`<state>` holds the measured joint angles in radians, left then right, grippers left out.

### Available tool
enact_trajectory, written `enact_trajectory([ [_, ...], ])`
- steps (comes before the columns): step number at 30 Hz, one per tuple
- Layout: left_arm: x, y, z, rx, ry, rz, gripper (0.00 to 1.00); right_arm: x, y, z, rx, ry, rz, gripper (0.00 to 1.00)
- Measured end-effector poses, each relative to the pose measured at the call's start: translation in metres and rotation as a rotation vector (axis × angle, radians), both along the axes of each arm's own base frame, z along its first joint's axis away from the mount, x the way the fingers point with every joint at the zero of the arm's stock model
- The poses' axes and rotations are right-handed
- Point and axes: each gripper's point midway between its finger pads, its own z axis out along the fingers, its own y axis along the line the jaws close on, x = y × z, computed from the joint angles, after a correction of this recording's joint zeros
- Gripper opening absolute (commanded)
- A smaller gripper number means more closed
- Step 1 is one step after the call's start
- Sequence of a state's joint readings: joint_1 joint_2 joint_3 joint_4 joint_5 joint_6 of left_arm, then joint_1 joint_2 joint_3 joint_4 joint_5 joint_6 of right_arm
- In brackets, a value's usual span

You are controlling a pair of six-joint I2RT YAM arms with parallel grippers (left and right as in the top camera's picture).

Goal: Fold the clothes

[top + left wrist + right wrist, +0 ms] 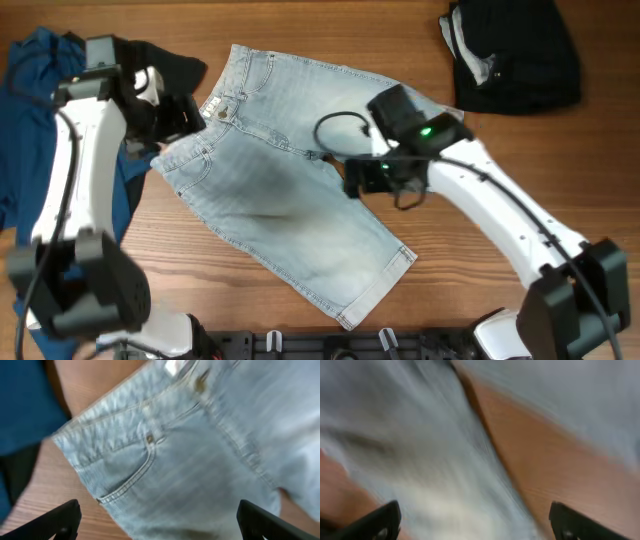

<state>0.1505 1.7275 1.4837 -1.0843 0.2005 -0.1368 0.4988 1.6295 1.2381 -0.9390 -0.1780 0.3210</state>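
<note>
Pale blue denim shorts lie spread flat across the middle of the wooden table, waistband at the upper left, one leg hem at the lower right. My left gripper hovers over the waistband's left end, open and empty; its wrist view shows the front pocket between the wide-apart fingers. My right gripper is above the crotch, at the shorts' right edge, open and empty; its wrist view is blurred, showing denim and bare wood. A royal-blue shirt lies at the far left.
A black garment with a white lining sits at the back right corner. Another black garment lies under the left arm beside the blue shirt. Bare wooden table shows in front and to the right of the shorts.
</note>
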Motion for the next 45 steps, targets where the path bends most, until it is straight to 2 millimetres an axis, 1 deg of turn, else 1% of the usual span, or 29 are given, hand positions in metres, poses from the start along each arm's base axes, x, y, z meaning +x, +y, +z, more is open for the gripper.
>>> enact_trajectory([
  [2,0.006,0.0,0.031,0.012,-0.116,-0.002,1.0,0.026,0.017,-0.001,0.039,-0.141,0.06,0.96],
  [3,0.007,0.0,0.049,0.021,-0.182,-0.002,1.0,0.041,0.024,0.001,0.055,-0.214,0.087,0.96],
  [4,0.007,0.0,0.061,0.027,-0.222,-0.002,1.0,0.053,0.029,0.003,0.065,-0.268,0.112,0.97],
  [5,0.007,0.0,0.08,0.036,-0.285,-0.003,1.0,0.075,0.039,0.004,0.076,-0.361,0.153,0.97],
  [6,0.005,-0.001,0.093,0.043,-0.326,-0.003,1.0,0.087,0.046,-0.001,0.074,-0.411,0.196,0.97],
  [7,0.002,-0.001,0.103,0.048,-0.356,-0.003,1.0,0.094,0.049,-0.011,0.066,-0.429,0.227,0.97],
  [9,0.0,-0.001,0.108,0.05,-0.369,-0.003,1.0,0.101,0.053,-0.027,0.046,-0.439,0.276,0.97],
  [11,0.0,-0.001,0.106,0.048,-0.362,-0.003,1.0,0.098,0.052,-0.057,0.007,-0.395,0.344,0.98],
  [12,0.001,-0.001,0.105,0.048,-0.356,-0.003,1.0,0.094,0.05,-0.072,-0.009,-0.362,0.375,0.98],
  [14,0.002,-0.001,0.101,0.046,-0.347,-0.003,1.0,0.081,0.048,-0.094,-0.025,-0.294,0.438,0.99],
  [15,0.003,-0.001,0.099,0.045,-0.341,-0.003,1.0,0.078,0.048,-0.099,-0.024,-0.282,0.462,1.0],
  [22,0.006,0.0,0.082,0.037,-0.286,-0.003,1.0,0.067,0.05,-0.098,0.006,-0.258,0.558,1.0],
  [26,0.007,0.0,0.077,0.035,-0.273,-0.003,1.0,0.069,0.047,-0.103,-0.034,-0.265,0.578,1.0],
  [27,0.007,0.0,0.076,0.035,-0.271,-0.003,1.0,0.074,0.045,-0.105,-0.07,-0.277,0.58,1.0],
  [28,0.007,0.0,0.076,0.034,-0.269,-0.003,1.0,0.085,0.045,-0.108,-0.117,-0.315,0.578,1.0],
  [31,0.007,0.0,0.076,0.034,-0.268,-0.003,1.0,0.102,0.051,-0.112,-0.107,-0.365,0.575,1.0],
  [32,0.007,0.0,0.076,0.034,-0.269,-0.003,1.0,0.111,0.053,-0.112,-0.095,-0.395,0.57,1.0],
  [34,0.007,0.0,0.076,0.034,-0.269,-0.003,1.0,0.135,0.06,-0.112,-0.07,-0.476,0.546,1.0],
  [36,0.007,0.0,0.076,0.034,-0.269,-0.003,1.0,0.162,0.061,-0.111,-0.046,-0.571,0.514,1.0],
  [38,0.007,0.0,0.076,0.034,-0.269,-0.003,1.0,0.184,0.058,-0.107,-0.044,-0.662,0.496,0.99],
  [40,0.007,0.0,0.076,0.034,-0.269,-0.003,1.0,0.202,0.053,-0.103,-0.052,-0.735,0.488,0.99],
  [43,0.008,0.0,0.073,0.033,-0.262,-0.003,1.0,0.219,0.037,-0.101,-0.079,-0.775,0.467,0.99],
  [45,0.01,-0.001,0.066,0.03,-0.243,-0.005,1.0,0.227,0.025,-0.099,-0.102,-0.781,0.452,1.0],
])
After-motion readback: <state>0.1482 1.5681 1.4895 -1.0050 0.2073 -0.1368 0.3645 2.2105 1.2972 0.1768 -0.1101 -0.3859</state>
